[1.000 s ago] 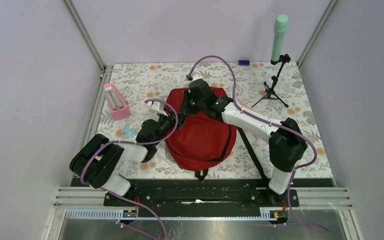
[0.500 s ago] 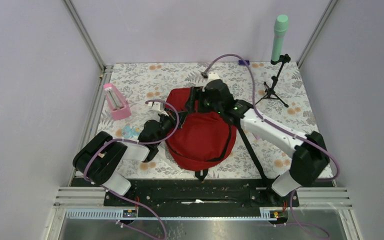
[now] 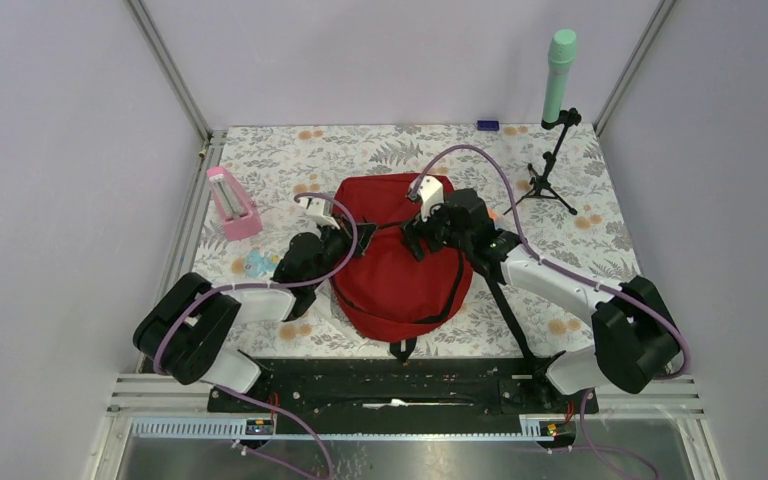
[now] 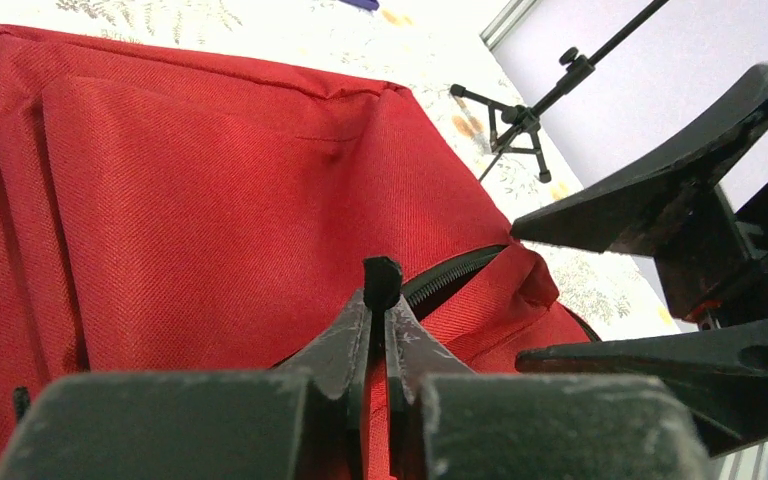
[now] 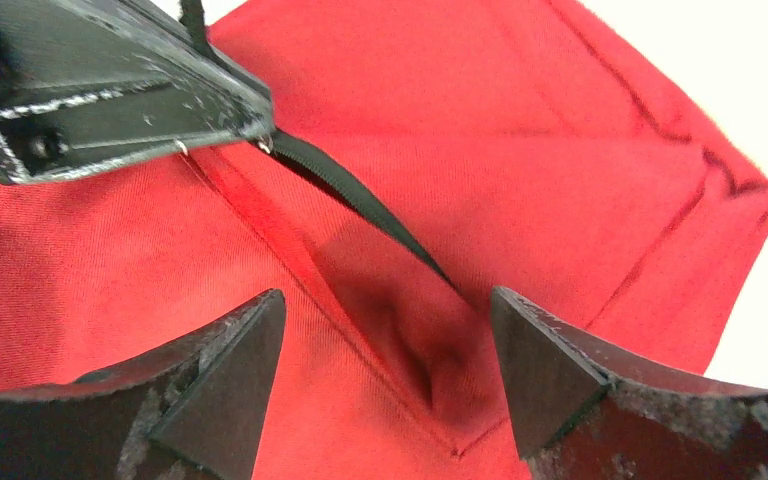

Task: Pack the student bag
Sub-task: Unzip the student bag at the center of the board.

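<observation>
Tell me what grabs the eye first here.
The big red student bag dominates, lying in the middle of the floral table. Both arms meet over it: the left gripper is shut at its black zipper, and the right gripper is open over the fabric. A pink case sits at the left, and a mint-green cylinder on a black tripod stands far right.

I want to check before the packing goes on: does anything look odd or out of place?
Nothing looks spilled or damaged. Only the student bag is puckered: a deep crease runs beside its zipper, under the open right gripper.
</observation>
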{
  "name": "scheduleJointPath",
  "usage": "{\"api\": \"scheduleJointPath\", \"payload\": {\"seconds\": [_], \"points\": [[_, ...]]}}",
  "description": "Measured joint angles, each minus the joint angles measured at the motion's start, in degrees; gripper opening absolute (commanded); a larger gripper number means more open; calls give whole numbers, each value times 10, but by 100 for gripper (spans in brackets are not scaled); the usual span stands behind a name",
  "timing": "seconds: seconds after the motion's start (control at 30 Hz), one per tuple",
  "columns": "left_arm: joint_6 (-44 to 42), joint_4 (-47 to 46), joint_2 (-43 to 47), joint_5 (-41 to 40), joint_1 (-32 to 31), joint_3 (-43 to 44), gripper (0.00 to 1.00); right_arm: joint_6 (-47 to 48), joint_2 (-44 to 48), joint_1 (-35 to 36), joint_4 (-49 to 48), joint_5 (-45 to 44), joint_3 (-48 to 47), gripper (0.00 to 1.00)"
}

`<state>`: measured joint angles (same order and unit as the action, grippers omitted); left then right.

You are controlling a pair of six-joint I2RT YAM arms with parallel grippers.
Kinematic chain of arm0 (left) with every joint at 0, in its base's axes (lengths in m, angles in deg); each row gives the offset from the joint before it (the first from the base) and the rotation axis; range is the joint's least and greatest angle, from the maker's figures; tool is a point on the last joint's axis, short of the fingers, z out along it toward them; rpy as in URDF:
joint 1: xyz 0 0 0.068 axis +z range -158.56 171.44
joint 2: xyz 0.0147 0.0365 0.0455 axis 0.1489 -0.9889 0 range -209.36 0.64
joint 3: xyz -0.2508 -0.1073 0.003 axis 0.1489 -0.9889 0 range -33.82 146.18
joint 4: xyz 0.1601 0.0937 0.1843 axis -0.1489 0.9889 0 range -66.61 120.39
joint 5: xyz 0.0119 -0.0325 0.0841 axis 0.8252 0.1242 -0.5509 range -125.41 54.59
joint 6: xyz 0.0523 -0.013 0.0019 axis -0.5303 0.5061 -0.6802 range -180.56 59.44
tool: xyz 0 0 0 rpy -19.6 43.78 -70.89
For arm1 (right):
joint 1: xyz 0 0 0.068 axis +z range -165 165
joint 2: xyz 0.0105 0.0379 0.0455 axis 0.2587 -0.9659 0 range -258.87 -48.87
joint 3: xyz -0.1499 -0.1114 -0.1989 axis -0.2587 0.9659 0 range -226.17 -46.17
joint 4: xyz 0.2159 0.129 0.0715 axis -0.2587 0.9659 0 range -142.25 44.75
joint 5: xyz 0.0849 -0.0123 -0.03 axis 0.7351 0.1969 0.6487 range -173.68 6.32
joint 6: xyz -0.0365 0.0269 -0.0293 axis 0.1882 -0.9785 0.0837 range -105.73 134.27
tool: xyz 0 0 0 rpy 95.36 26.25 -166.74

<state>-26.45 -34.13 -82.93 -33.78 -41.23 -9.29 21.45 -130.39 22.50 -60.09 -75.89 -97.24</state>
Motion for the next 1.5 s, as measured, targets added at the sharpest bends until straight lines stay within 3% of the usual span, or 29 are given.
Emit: {"api": "scheduleJointPath", "payload": {"seconds": [0.13, 0.23, 0.3, 0.43, 0.47, 0.6, 0.73, 1.0, 1.07, 1.17, 1.2, 1.37, 1.5], "points": [[-7, 35, 7, 3, 0, 13, 0, 66, -14, 0, -39, 25, -3, 80], [-13, 58, 16, 4, 0, 22, 0, 100, -31, 1, -48, 42, -10, 71], [-17, 75, 19, 4, 0, 28, 0, 116, -41, 6, -47, 45, -11, 52], [-22, 101, 20, 2, 0, 40, 0, 130, -45, 26, -49, 19, -10, 3], [-22, 112, 23, -2, 0, 42, 0, 130, -45, 32, -50, 5, -9, 0], [-20, 150, 49, -16, 9, 42, 0, 125, -40, 43, -67, -51, 14, 0], [-11, 185, 81, -18, 61, 35, 0, 120, -7, 46, -99, -89, 70, 0], [0, 247, 105, 6, 103, 30, 0, 95, 29, 54, -143, -88, 115, 0], [-2, 250, 112, 19, 106, 29, 13, 87, 30, 54, -143, -85, 118, 3], [-16, 259, 120, 35, 113, 30, 46, 73, 36, 54, -138, -82, 120, 11], [-21, 267, 125, 35, 119, 29, 53, 67, 41, 52, -135, -81, 123, 12], [-17, 317, 180, -1, 113, 30, 66, 39, 62, 50, -135, -64, 146, 14], [-21, 324, 228, -39, 29, 30, 70, 25, 61, 54, -137, -52, 155, 14]]}}
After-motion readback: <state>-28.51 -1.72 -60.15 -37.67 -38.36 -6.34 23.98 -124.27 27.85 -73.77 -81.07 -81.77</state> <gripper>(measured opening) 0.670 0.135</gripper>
